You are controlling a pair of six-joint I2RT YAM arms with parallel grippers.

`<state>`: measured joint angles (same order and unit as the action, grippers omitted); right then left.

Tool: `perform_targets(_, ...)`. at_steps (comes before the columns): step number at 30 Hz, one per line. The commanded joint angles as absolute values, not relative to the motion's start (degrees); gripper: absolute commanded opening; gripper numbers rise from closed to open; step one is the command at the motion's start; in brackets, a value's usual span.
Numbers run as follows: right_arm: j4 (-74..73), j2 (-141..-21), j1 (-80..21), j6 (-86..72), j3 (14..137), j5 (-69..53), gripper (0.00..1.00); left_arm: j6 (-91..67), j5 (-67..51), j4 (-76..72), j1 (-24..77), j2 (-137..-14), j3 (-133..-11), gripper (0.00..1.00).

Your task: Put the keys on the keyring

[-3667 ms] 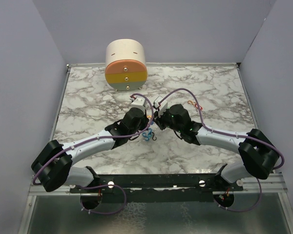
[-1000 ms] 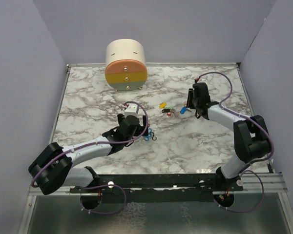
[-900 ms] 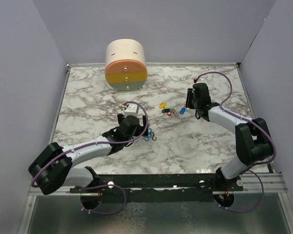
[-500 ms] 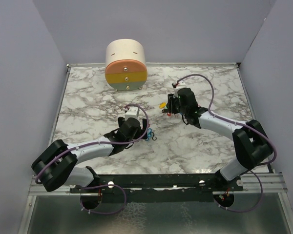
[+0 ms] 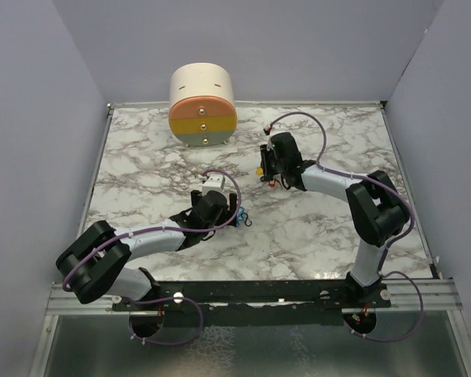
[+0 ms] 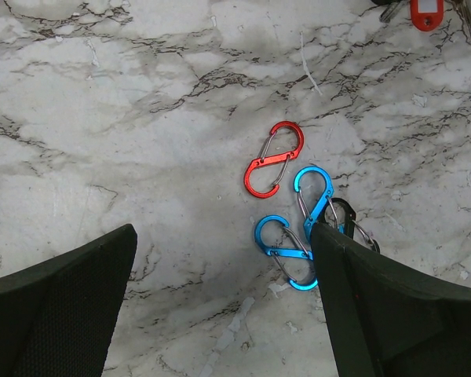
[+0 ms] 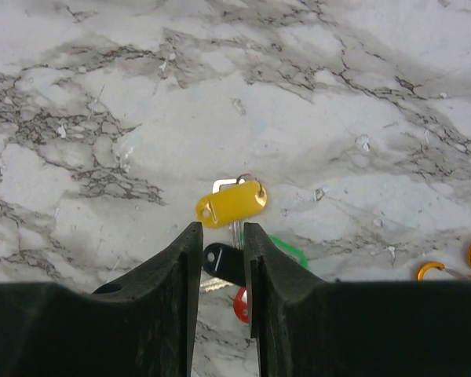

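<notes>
The keys lie in a small heap on the marble. In the right wrist view the yellow key (image 7: 231,203) is on top, with a black-looking tag (image 7: 222,261), a green one (image 7: 290,253) and a red one (image 7: 241,305) under it. My right gripper (image 7: 221,232) hovers over the heap. Its jaws stand a narrow gap apart, astride the yellow key's shank and the black tag. From above, the yellow key (image 5: 258,169) shows beside the right gripper (image 5: 266,173). My left gripper (image 6: 224,236) is wide open over bare marble, next to the keyring clips: one red (image 6: 273,159), two blue (image 6: 314,192).
A round cream box with coloured drawer fronts (image 5: 202,106) stands at the back left. An orange clip (image 7: 447,271) lies right of the key heap. A black clip (image 6: 347,216) is partly hidden by the left gripper's right finger (image 6: 400,314).
My right arm has swung left from beside the keys to over the yellow key, and its jaws are now slightly open. The left gripper edged slightly towards the clips.
</notes>
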<state>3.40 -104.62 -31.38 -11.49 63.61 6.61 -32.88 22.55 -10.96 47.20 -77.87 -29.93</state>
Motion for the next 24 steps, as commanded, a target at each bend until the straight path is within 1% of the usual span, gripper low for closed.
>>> perform_targets(1,-0.18,-107.28,-31.15,-10.83,67.84,9.82,0.28,-32.83,22.06,-12.54,47.02,-78.25,-30.06,0.94)
perform_targets(5,-2.28,-106.69,-31.11,-13.24,66.82,12.23,0.32,-32.71,22.1,-12.53,47.02,-78.06,-30.04,0.94)
perform_targets(9,-3.73,-105.09,-30.93,-14.23,64.39,13.25,0.33,-32.68,22.03,-12.49,47.01,-77.59,-29.98,0.94)
perform_targets(12,-2.18,-104.38,-30.85,-13.64,63.02,13.32,0.34,-32.62,21.96,-12.85,47.02,-77.35,-29.69,0.94)
perform_targets(17,-1.88,-106.69,-30.6,-12.47,65.73,12.87,0.34,-32.75,21.72,-12.93,47.02,-77.68,-29.75,0.93)
perform_targets(24,0.1,-110.67,-29.77,-10.23,69.41,9.19,0.33,-32.48,21.97,-12.85,47.01,-77.83,-30.0,0.93)
